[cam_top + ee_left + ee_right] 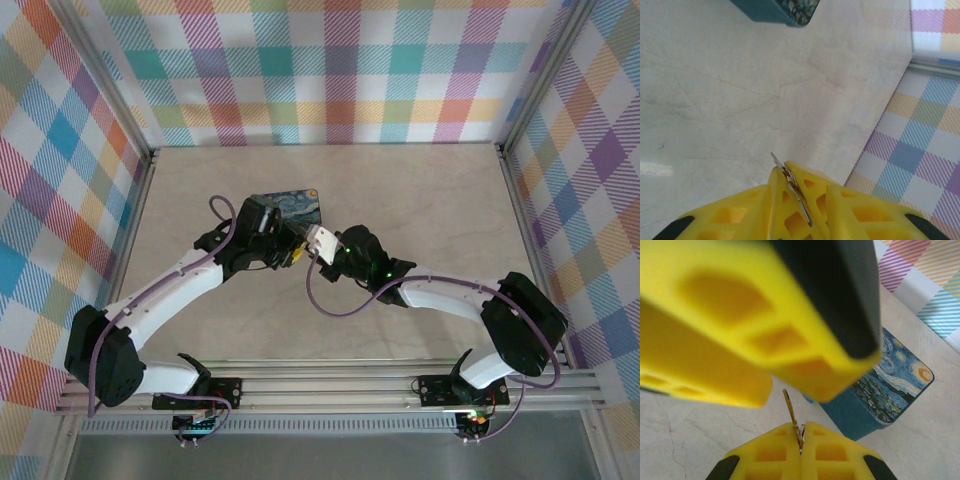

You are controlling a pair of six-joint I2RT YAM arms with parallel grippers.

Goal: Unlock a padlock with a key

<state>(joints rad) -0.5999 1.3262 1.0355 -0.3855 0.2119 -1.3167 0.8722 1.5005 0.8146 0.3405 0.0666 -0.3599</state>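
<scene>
Your right pincer grips a thin brassy key, its blade pointing straight at your left pincer just ahead, itself closing on a thin silvery metal strip.

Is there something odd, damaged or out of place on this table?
Nothing stands out. The painted tin lies flat and intact on the table; the left gripper is closing on a silvery strip, the right gripper pinches a brassy blade.

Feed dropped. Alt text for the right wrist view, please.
The right tool is shut on a thin brass blade, likely the key, pointing up from its yellow fingers. The left tool's blurred fingers loom close above it; a starry-night tin stands on the marble table to the right.
</scene>
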